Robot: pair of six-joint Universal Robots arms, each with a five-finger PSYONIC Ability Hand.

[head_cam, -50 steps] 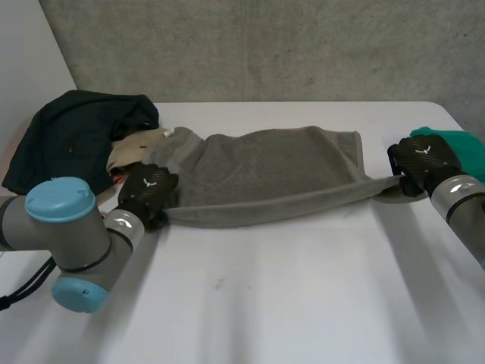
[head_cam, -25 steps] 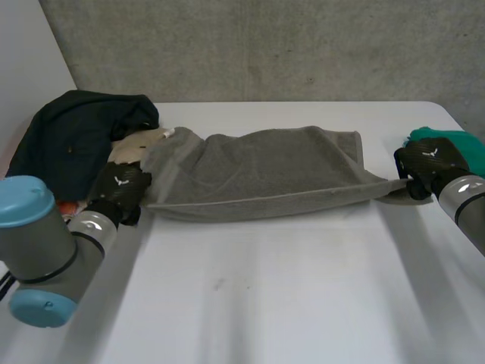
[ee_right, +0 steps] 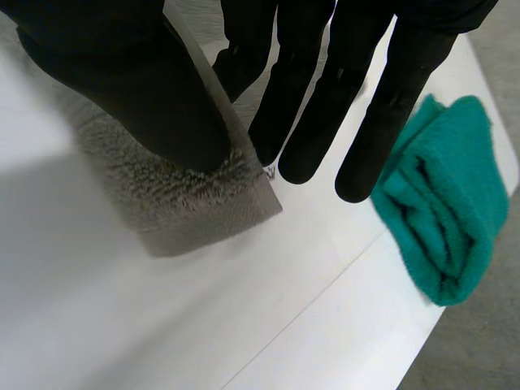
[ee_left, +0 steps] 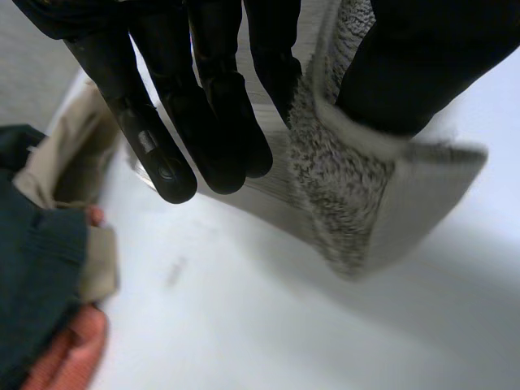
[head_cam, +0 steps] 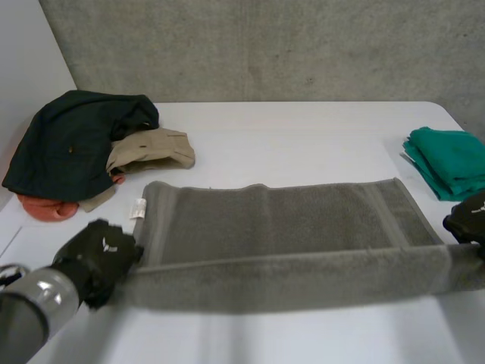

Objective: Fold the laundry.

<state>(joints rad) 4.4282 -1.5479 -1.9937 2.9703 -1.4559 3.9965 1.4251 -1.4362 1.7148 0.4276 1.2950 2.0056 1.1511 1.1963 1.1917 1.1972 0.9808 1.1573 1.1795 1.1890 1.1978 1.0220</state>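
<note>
While each hand has one near corner, the grey towel [head_cam: 280,227] spans hand to hand, so its long axis runs straight from the left hand [head_cam: 98,258] to the right hand [head_cam: 470,220].

- Left hand: the left wrist view shows the towel [ee_left: 341,195] corner pinched between thumb and fingers [ee_left: 211,106]. Grasping, not just resting.
- Right hand: same in the right wrist view. The thumb [ee_right: 138,81] is clamped on the towel [ee_right: 187,203] corner, with straight fingers behind it.
- The near edge looks raised off the table [head_cam: 303,129] between the hands. The rest of the towel lies flat beyond both sets of fingertips, with its far edge parallel to the held one.

Key relation: the free far edge lies ahead of both hands at about the same reach, so neither arm is nearer. My read is that a lengthwise fold needs both hands to carry the held edge forward together and square onto the far edge.

Clutter: a folded green cloth [head_cam: 447,159] sits just beyond the right hand, and a pile of clothes [head_cam: 68,136] sits beyond the left hand. Both are apart from the towel.
</note>
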